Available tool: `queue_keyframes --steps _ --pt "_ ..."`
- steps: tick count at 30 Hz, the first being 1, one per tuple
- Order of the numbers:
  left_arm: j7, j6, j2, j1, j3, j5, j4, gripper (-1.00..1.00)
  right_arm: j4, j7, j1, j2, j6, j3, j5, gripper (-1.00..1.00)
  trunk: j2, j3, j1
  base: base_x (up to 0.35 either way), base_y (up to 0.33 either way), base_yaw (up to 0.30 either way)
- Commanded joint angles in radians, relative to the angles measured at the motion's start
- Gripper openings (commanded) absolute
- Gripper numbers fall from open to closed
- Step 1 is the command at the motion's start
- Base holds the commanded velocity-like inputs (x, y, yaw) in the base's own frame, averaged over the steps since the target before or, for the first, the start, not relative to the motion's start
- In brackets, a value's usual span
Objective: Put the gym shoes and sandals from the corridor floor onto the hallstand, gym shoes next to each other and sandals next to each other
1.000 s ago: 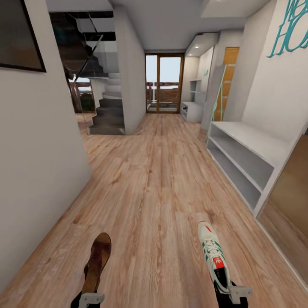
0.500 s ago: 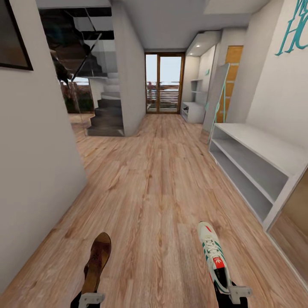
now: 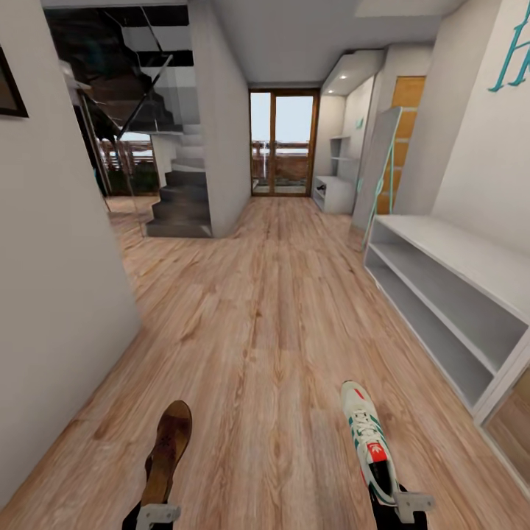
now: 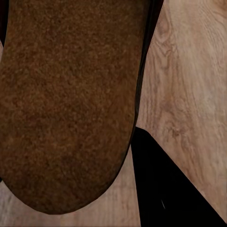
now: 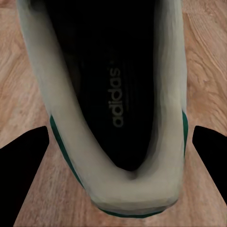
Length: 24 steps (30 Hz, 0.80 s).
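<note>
1. We are carrying one sandal (image 3: pixel 168 450) in our left tool (image 3: pixel 157 513), heel end toward us and toe pointing far down the corridor. The left wrist view is showing its brown sole (image 4: pixel 71 99) close against the camera.

2. Our right tool (image 3: pixel 403 506) is gripping one gym shoe (image 3: pixel 368 440) at the heel, toe pointing far. The right wrist view is looking straight into its dark opening (image 5: pixel 113 90) with a finger (image 5: pixel 23 165) on either side of the heel.

3. Both shoes are hanging above the corridor floor (image 3: pixel 258 331), not touching it.

4. On the right a pale grey unit (image 3: pixel 442 276) with a flat top and open shelves is standing against the wall. A similar pale unit (image 3: pixel 331 193) is standing far off by the glass door; we are judging the one with wall shelves above it to be the hallstand.

5. We are judging the sandal light and thin, likely to flex and swing when held at one end, so a firm pinch across the heel suits it.

6. We are judging the gym shoe light but bulkier, with a stiff heel that gives a steadier hold. Its smooth sides could slip, so we are favouring slow moves toward the shelf.
</note>
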<state>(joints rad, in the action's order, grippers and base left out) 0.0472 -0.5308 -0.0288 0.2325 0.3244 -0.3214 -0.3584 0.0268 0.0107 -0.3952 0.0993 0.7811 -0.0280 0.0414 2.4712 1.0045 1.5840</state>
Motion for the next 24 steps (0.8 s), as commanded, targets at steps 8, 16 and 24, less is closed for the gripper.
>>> queue_keyframes --steps 8,16,24 --pt "0.003 -0.003 -0.001 0.001 0.008 -0.010 -0.001 -1.00 -0.001 0.001 -0.001 0.000 0.003 -0.003 0.005 -1.00 0.000 0.001 0.000 0.340 0.000 0.000" --pt "0.003 -0.003 -0.002 0.001 0.008 -0.010 0.000 -1.00 0.000 0.000 -0.001 0.000 0.003 -0.003 0.005 -1.00 0.000 0.001 0.000 0.340 0.000 0.000" --pt "0.003 -0.003 -0.002 0.001 0.008 -0.010 0.000 -1.00 0.001 0.000 -0.001 0.000 0.004 -0.003 0.005 -1.00 0.000 0.001 0.000 0.340 0.000 0.000"
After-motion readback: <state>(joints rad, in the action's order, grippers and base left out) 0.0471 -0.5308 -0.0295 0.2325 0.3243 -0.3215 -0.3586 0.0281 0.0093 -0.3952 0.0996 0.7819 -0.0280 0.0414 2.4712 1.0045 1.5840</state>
